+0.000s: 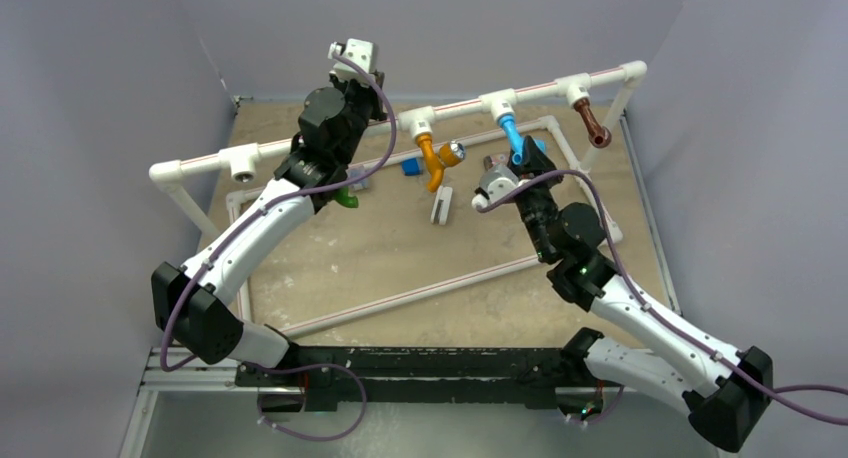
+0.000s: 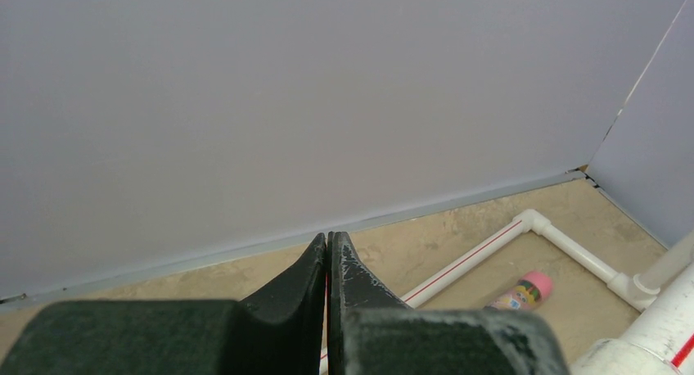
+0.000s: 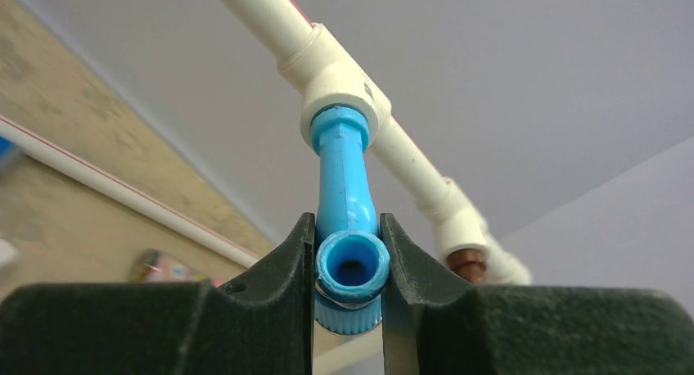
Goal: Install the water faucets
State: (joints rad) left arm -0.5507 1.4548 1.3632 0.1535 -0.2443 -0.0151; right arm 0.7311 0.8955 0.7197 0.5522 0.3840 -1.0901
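A raised white pipe rail (image 1: 330,138) carries three faucets. The orange faucet (image 1: 432,160) with a silver knob hangs from a middle tee. The blue faucet (image 1: 512,136) hangs from the tee to its right. The brown faucet (image 1: 592,123) hangs near the right end. My right gripper (image 1: 525,158) is shut on the blue faucet's spout end (image 3: 350,264), its jaws (image 3: 348,228) pressing both sides while the top sits in the tee (image 3: 344,88). The green faucet (image 1: 346,199) shows under my left arm. My left gripper (image 1: 348,80) points at the back wall, shut and empty (image 2: 328,237).
An empty tee (image 1: 243,160) sits on the rail's left part. A small blue cube (image 1: 410,165) and a white fitting (image 1: 440,208) lie on the tan board. The pink-capped cylinder (image 2: 524,293) lies inside the floor pipe frame (image 2: 491,248). Grey walls close in on three sides.
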